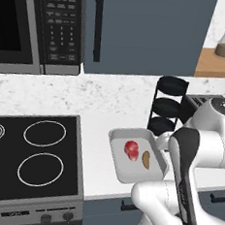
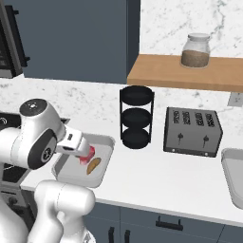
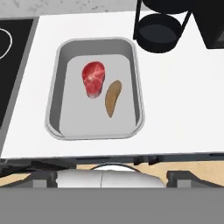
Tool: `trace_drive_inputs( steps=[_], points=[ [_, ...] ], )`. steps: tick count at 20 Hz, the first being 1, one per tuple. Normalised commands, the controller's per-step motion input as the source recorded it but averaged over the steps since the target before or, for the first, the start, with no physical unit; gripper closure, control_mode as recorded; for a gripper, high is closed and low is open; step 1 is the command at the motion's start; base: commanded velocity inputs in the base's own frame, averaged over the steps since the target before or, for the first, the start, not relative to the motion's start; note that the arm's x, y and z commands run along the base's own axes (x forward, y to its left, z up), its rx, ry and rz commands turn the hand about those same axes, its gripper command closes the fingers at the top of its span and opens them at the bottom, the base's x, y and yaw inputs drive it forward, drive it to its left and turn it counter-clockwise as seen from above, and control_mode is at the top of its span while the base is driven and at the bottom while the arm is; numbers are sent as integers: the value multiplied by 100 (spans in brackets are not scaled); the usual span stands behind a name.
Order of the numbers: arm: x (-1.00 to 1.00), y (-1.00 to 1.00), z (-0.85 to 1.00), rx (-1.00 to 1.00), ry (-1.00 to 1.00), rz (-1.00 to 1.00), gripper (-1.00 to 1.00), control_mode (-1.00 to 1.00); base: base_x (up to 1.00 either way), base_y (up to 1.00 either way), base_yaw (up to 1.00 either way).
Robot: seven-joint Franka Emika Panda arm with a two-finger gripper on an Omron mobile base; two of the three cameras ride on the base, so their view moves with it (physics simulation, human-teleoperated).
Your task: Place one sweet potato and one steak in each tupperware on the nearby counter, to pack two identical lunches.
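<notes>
End effector: I see its two dark finger tips at the bottom of the hand view, spread wide apart with nothing between them, raised over the counter's front edge.
Near tupperware: sits on the white counter just right of the cooktop, in front of the black tiered rack.
Steak: lies flat inside that tupperware, toward its far left part; in the right base view the arm hides part of it.
Sweet potato: lies in the same tupperware just beside the steak, on its right and a little nearer to me; the two do not touch.
Second tupperware: I see only its left part at the right edge of the right base view, on the counter right of the toaster; its contents I cannot tell.
Wooden shelf: carries a glass jar with brown filling.
Microwave: hangs above the cooktop.
</notes>
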Motion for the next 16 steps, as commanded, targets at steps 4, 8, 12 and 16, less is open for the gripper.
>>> trace_drive_inputs(
  steps=[4, 8, 12, 16],
  points=[
    [-15, 0, -33, 0, -12, -16, -100, -100, 0, 0, 0],
    [-13, 0, -13, 0, -8, 0, -100, -100, 0, 0, 0],
    [0, 0, -4, 0, -1, 0, -100, -100, 0, 0, 0],
    [-3, 0, -4, 0, 0, 0, -100, -100, 0, 0, 0]
  ],
)
